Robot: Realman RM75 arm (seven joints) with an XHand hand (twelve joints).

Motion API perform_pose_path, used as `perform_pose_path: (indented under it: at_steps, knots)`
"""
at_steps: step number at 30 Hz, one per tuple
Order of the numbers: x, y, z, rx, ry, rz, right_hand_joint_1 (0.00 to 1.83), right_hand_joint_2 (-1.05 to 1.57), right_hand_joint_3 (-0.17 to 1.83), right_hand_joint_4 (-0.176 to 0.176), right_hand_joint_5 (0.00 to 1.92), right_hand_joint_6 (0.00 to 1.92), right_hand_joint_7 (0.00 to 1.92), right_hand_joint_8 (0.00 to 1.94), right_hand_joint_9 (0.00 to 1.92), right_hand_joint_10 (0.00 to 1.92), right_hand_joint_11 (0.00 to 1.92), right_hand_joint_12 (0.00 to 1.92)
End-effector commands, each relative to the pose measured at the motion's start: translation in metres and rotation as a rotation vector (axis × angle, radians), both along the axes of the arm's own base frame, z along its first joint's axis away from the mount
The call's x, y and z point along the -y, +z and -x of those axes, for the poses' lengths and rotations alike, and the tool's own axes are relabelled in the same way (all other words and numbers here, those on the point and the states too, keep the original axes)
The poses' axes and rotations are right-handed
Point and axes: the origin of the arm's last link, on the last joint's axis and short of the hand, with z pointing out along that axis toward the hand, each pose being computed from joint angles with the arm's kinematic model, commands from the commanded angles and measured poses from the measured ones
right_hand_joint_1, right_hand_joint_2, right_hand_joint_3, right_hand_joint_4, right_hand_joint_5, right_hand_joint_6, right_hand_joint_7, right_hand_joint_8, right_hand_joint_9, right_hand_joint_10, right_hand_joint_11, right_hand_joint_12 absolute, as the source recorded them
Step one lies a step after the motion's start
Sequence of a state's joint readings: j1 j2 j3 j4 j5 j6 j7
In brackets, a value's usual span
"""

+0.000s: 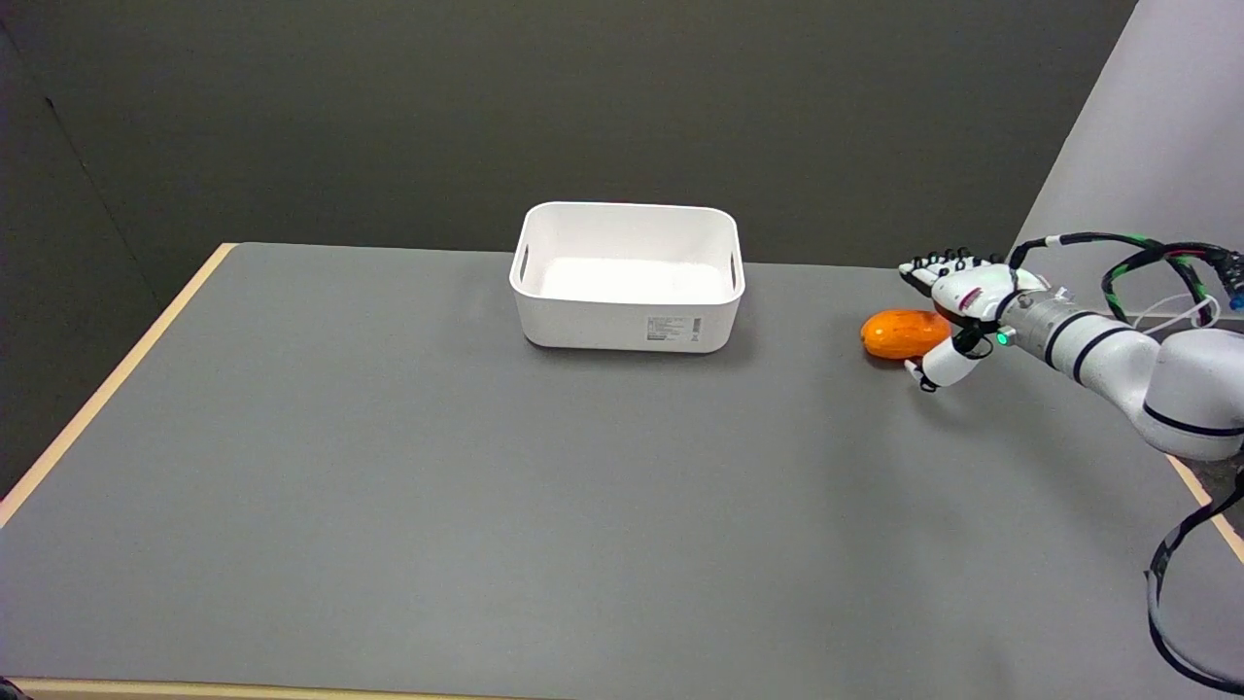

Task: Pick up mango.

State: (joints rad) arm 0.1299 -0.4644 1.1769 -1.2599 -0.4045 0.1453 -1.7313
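My hand (957,309) brackets the mango (904,334), fingers spread, seemingly holding nothing. It looks smooth, probably slippery; I'd grip its middle.

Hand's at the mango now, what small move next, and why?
Probably close the fingers around the mango: the right hand is spread open right beside it, fingers behind and thumb in front, while it lies on the table, apparently ungripped.

Orange mango (903,333); white bin (627,277); grey table (486,506); black-and-white hand (957,306).
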Motion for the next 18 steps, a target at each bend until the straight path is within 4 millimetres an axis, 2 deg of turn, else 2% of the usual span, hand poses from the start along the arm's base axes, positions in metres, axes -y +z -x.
perform_pose_path:
  at_steps: [1, 6, 11, 13, 15, 16, 18]
  knots:
    - [0.037, -0.008, 0.024, 0.066, -0.032, -0.085, 0.7, 0.59, 0.97, -0.065, 0.0, 0.02, 0.0, 0.0, 0.0, 0.02, 0.0, 0.23]
    - [0.043, -0.007, 0.033, 0.072, -0.046, -0.081, 0.71, 0.6, 0.97, -0.064, 0.0, 0.02, 0.0, 0.0, 0.0, 0.01, 0.0, 0.22]
    - [0.043, -0.009, 0.035, 0.061, -0.054, -0.095, 0.68, 0.63, 0.97, -0.053, 0.0, 0.0, 0.0, 0.0, 0.0, 0.13, 0.0, 0.28]
    - [0.044, -0.01, 0.034, 0.057, -0.052, -0.097, 0.76, 0.66, 1.0, -0.049, 0.0, 0.1, 0.0, 0.13, 0.0, 0.33, 0.0, 0.46]
    - [0.044, -0.009, 0.033, 0.046, -0.052, -0.1, 0.8, 0.72, 0.96, -0.045, 0.0, 0.17, 0.02, 0.2, 0.03, 0.39, 0.0, 0.57]
    - [0.044, -0.01, 0.033, 0.04, -0.053, -0.104, 0.84, 0.76, 0.96, -0.041, 0.02, 0.3, 0.08, 0.29, 0.1, 0.48, 0.02, 0.69]
    - [0.044, -0.008, 0.031, 0.031, -0.053, -0.104, 0.94, 0.86, 0.96, -0.028, 0.09, 0.7, 0.29, 0.61, 0.31, 0.77, 0.09, 1.05]
